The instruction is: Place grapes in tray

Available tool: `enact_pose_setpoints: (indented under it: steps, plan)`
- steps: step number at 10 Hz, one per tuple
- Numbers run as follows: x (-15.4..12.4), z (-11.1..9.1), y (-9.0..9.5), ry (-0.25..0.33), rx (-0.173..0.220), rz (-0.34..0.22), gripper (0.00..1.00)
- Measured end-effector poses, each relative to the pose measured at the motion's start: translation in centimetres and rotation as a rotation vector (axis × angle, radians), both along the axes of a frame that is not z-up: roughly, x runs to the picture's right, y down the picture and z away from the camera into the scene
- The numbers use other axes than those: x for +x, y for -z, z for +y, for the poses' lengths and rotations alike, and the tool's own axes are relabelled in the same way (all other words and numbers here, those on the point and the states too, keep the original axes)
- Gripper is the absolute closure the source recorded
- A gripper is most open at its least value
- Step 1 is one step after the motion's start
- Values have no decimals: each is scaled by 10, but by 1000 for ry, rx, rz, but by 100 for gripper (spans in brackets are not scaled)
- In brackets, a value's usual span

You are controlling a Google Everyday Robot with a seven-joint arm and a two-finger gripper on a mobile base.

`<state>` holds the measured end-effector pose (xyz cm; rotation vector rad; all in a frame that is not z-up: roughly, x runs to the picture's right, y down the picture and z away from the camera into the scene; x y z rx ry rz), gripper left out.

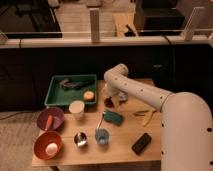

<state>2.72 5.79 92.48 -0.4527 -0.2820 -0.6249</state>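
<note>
The grapes (pixel 108 103), a small dark reddish cluster, lie on the wooden table (pixel 125 155) just right of the green tray (pixel 67 96), not yet inside it. The gripper (pixel 117 96) is down at the cluster, with the white arm (pixel 145 92) bent over from the right. That fits a pickup low on the bunch, probably so it can be lifted the short way left over the tray wall. Whether the gripper is closed on the grapes or only set around them, I cannot tell.

The tray holds an orange (pixel 88 95) near its right corner and a dark object (pixel 75 83) along its far side that I cannot identify. Its middle and left floor are bare, so there is room for the grapes.

Nearer, a white cup (pixel 76 108) stands just in front of the tray. At the left, a purple bowl (pixel 50 120) holds something orange-red, and a red bowl (pixel 48 146) holds a pale round object. A metal cup (pixel 80 139) and a blue cup (pixel 102 136) stand at the near edge; their contents are not visible.
</note>
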Motion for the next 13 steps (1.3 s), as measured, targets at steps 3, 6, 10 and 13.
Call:
enact_pose_setpoints:
  steps: [3,6,10,13]
  plan:
    - [1,8,-8,-8,-8,21,20]
    - [4,11,-17,-18,-15,34,42]
    - [13,13,-24,-19,-18,89,84]
    - [20,8,-21,-62,-18,83,100]
